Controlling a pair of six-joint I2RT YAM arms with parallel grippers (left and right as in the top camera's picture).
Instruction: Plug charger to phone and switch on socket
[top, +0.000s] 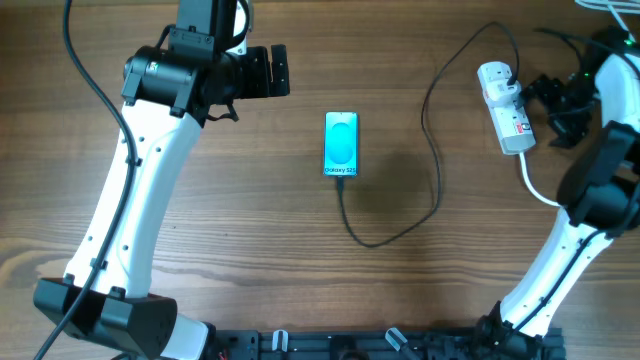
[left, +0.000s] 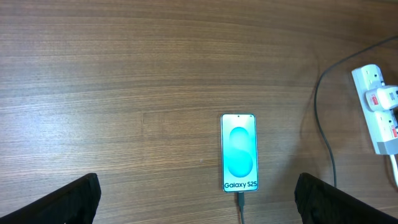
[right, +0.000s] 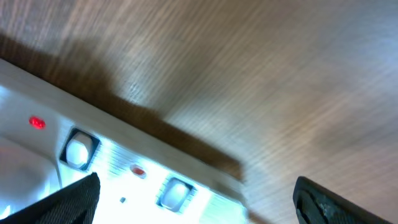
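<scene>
The phone (top: 341, 145) lies mid-table, cyan screen up, "Galaxy S25" text at its near end; it also shows in the left wrist view (left: 239, 152). The thin black charger cable (top: 432, 180) has its plug tip in the phone's near end (left: 240, 200) and loops right up to the socket. The socket (top: 505, 108) is a white power strip at the far right with a white adapter plugged in; close up in the right wrist view (right: 124, 174) its switches and red lights show. My left gripper (top: 278, 70) is open, far left of the phone. My right gripper (top: 553, 110) is open, just beside the socket.
The socket's thick white cord (top: 535, 185) curves off to the right. Bare wood grain table (top: 250, 220) surrounds the phone. The arm bases stand along the near edge.
</scene>
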